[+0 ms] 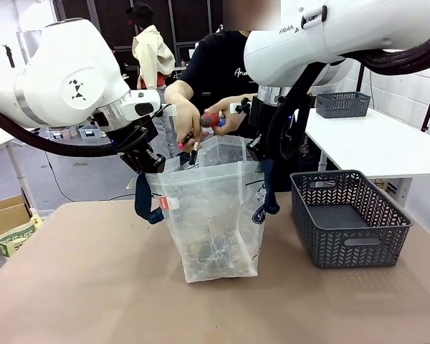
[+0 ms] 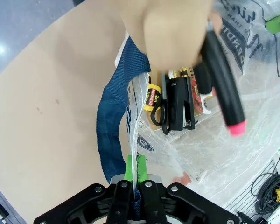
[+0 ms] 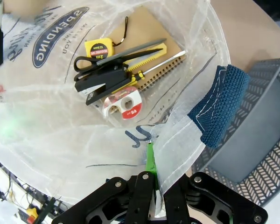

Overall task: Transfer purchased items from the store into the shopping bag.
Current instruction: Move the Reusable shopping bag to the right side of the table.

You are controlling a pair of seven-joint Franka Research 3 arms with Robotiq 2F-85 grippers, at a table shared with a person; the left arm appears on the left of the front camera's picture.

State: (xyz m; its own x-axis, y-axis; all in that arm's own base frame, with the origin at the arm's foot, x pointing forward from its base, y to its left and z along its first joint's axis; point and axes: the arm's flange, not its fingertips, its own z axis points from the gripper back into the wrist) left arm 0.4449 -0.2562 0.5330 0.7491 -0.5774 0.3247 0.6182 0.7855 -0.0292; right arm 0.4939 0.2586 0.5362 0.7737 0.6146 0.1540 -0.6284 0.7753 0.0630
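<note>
left gripper (image 2: pixel 134 164), right gripper (image 3: pixel 150 159) clamp shopping bag (image 1: pixel 211 215); hand (image 1: pixel 183 107) holds marker (image 2: pixel 224 79)

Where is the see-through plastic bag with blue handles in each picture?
Front view: translucent whitish plastic bag stands mid-table, held open.
Left wrist view: bag centre and right, rim in the left claw.
Right wrist view: bag left and centre, rim in the right claw.
Both wrist views: black scissors inside.

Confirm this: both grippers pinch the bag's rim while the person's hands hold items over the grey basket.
Wrong place: the front view shows the person's hands holding items over the shopping bag, with the grey basket beside it. The rest holds.
</note>
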